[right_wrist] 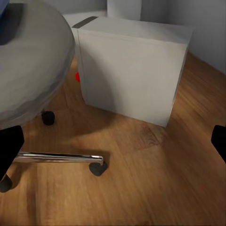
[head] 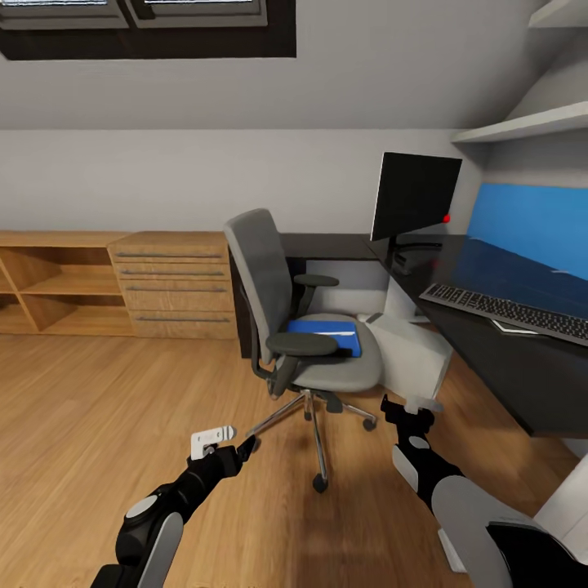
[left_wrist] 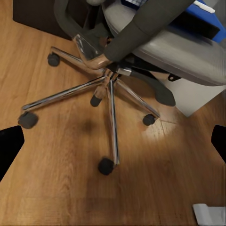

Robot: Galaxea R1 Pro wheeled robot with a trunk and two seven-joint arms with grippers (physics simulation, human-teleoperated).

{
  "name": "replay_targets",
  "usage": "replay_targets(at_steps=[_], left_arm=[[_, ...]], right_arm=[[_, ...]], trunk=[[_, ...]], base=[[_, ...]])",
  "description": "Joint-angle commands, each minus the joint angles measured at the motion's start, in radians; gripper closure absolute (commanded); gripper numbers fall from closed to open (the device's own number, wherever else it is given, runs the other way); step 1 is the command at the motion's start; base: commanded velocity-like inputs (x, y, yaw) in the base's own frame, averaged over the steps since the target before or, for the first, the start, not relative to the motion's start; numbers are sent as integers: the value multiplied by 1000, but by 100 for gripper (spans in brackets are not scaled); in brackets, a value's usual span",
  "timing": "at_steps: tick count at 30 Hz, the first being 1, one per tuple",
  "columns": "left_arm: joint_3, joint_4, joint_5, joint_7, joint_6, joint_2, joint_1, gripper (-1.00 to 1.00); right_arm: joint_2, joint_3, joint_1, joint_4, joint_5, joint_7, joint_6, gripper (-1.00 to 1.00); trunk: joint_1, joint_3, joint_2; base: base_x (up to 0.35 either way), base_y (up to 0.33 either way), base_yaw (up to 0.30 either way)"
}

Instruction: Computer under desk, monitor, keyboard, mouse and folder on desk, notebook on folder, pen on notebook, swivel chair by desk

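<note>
Foreground: the left pincer (head: 233,445) and right pincer (head: 406,411), each spread wide and holding nothing, hover over the wooden floor (head: 98,408) just short of the swivel chair (head: 306,327), whose seat carries the folder (head: 327,335). The head view shows the monitor (head: 415,196) and keyboard (head: 506,310) on the bench (head: 523,384) at right. The left wrist view adds the chair's chrome base (left_wrist: 110,87); the right wrist view adds the computer (right_wrist: 132,70) standing on the floor just beside the seat.

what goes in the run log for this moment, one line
stage: approach | folder on swivel chair | keyboard, monitor on desk | left gripper, right gripper: open, empty
</note>
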Motion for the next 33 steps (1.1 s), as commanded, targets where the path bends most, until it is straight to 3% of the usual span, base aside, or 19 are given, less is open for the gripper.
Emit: replay_targets(at_steps=[1, 17, 33], left_arm=[[1, -1, 13, -1, 5, -1, 0, -100], [1, -1, 31, 1, 5, -1, 0, -100], [1, -1, 31, 0, 5, 1, 0, -100]], right_arm=[[0, -3, -1, 1, -5, 2, -5, -100], [-2, -3, -1, 1, -4, 2, -19, -100], [-1, -4, -1, 8, -5, 2, -62, -100]], trunk=[[4, -4, -8], [65, -54, -120], [65, -54, -120]], base=[[0, 0, 0], [0, 0, 0], [0, 0, 0]])
